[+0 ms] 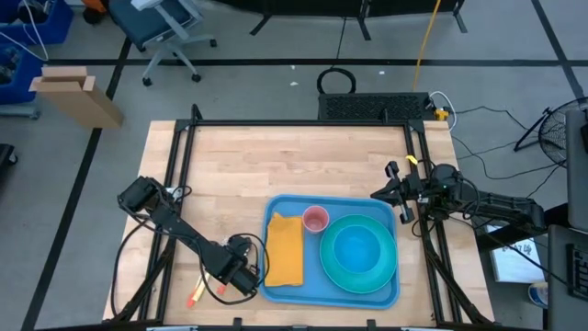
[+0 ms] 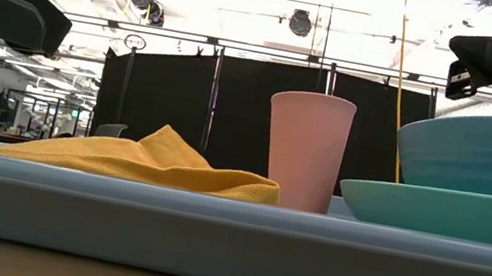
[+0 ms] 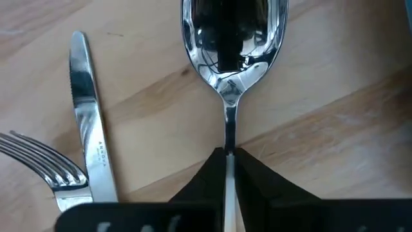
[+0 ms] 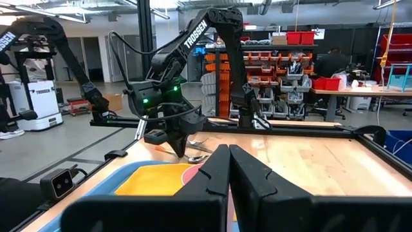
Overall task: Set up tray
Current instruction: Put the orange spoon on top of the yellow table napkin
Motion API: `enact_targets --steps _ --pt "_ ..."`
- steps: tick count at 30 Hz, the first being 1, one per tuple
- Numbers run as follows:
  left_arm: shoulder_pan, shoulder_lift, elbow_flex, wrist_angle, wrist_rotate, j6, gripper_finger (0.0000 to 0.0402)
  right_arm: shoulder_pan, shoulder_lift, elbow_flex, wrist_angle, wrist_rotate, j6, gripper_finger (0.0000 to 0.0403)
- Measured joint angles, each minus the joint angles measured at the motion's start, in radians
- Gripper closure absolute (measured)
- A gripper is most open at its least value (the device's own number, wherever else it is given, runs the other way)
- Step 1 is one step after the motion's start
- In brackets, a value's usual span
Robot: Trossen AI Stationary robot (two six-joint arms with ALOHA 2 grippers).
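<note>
The blue tray lies near the table's near edge and carries a yellow napkin, a pink cup and a teal bowl on a teal plate. My left gripper points down at the table just left of the tray and is shut on a metal spoon. A knife and a fork lie beside the spoon on the wood. My right gripper hovers shut and empty over the tray's far right corner, and it also shows in its own wrist view. My left gripper pinches the spoon's thin neck, just behind the bowl, between its two fingertips. The fingers come from above, pointing down, and close on either side of the handle, which shows between them. Whether the spoon rests on the wood or is just off it cannot be told.
Orange handles stick out on the wood near the left gripper, toward the near edge. A black frame rail runs along the table's left and far sides. Bare wood spreads over the far half of the table.
</note>
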Motion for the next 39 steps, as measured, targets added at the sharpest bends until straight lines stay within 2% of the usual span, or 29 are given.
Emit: enact_targets --steps 4,8,15,18,21,24,27,39 --pt "0.000 -0.031 -0.005 -0.016 -0.033 -0.027 0.0391 0.000 0.000 0.000 0.005 0.000 -0.001 0.0403" --pt "-0.001 -0.123 -0.005 -0.032 -0.169 -0.050 0.0389 0.000 0.000 0.000 0.012 0.000 -0.003 0.0403" --pt "0.000 -0.269 -0.004 -0.002 -0.348 -0.127 0.0393 0.000 0.000 0.000 -0.002 -0.003 0.014 0.0403" --pt "0.022 -0.289 -0.004 0.082 -0.349 -0.171 0.0392 0.000 0.000 0.000 -0.002 -0.003 0.016 0.0403" --pt "0.061 -0.283 -0.004 0.269 -0.397 -0.047 0.0393 0.000 0.000 0.000 -0.009 -0.003 0.018 0.0403" --pt "0.118 -0.239 -0.002 0.449 -0.394 0.064 0.0393 0.000 0.000 -0.003 -0.009 -0.003 0.018 0.0403" --pt "0.162 -0.185 -0.002 0.554 -0.368 0.137 0.0393 0.000 0.000 -0.003 -0.008 -0.003 0.018 0.0403" --pt "0.212 -0.050 0.040 0.564 -0.256 0.141 0.0393 0.000 0.000 -0.004 0.007 -0.002 0.028 0.0403"
